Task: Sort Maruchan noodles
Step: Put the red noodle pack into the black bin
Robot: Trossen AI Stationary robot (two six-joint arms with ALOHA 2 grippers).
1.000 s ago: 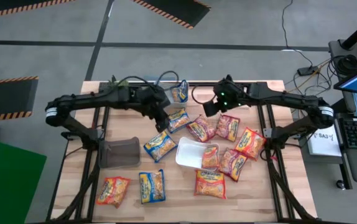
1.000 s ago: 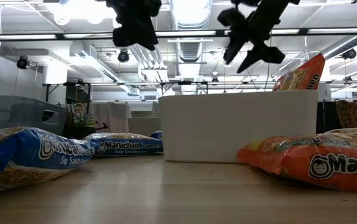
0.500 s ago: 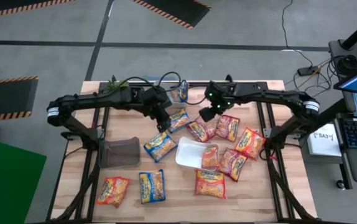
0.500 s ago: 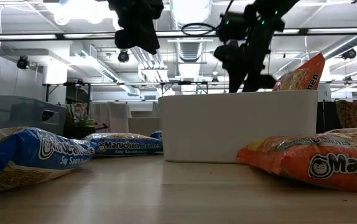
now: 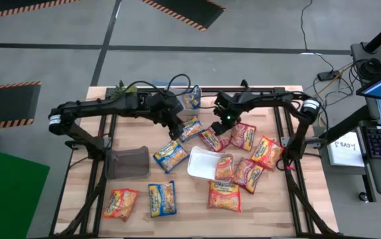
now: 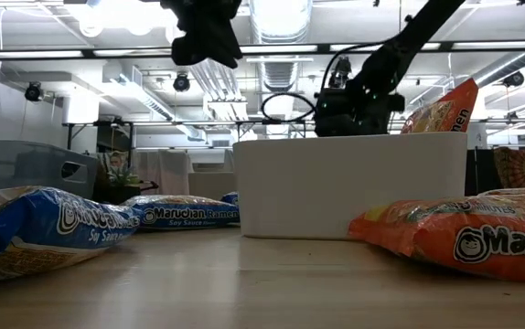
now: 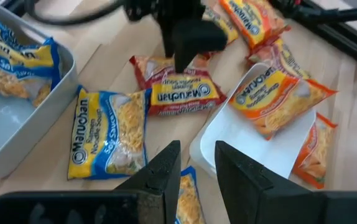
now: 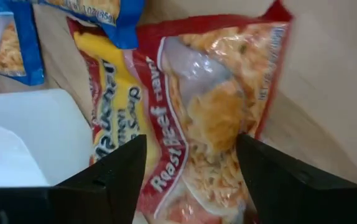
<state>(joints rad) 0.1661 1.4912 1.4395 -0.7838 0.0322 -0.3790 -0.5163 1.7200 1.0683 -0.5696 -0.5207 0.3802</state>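
Note:
Several Maruchan packets lie flat on the wooden table. My right gripper point(image 5: 222, 125) is open and low over a red Roast Beef packet point(image 8: 197, 112), both fingers over its top. That packet point(image 5: 214, 138) lies next to a blue packet point(image 5: 189, 126) and the white tray point(image 5: 197, 164). An orange packet point(image 5: 225, 166) leans in the white tray. My left gripper point(image 5: 173, 130) hangs open above the table, over a blue packet point(image 7: 107, 140), and touches nothing. My right gripper point(image 8: 191, 146) comes at the red packet from above, slanting down, with its fingers point(image 8: 104, 180) across the packet's width. I cannot tell whether they touch it. The packet lies flat on the table.
A dark tray point(image 5: 127, 162) sits at the table's left. A clear tray with a blue packet point(image 5: 190, 99) is at the far edge. More red and orange packets point(image 5: 267, 151) crowd the right side. Orange point(image 5: 121, 202) and blue point(image 5: 162, 198) packets lie near the front edge.
My right gripper has moved almost straight down onto the red packet beside the white tray. The packets have stayed where they were.

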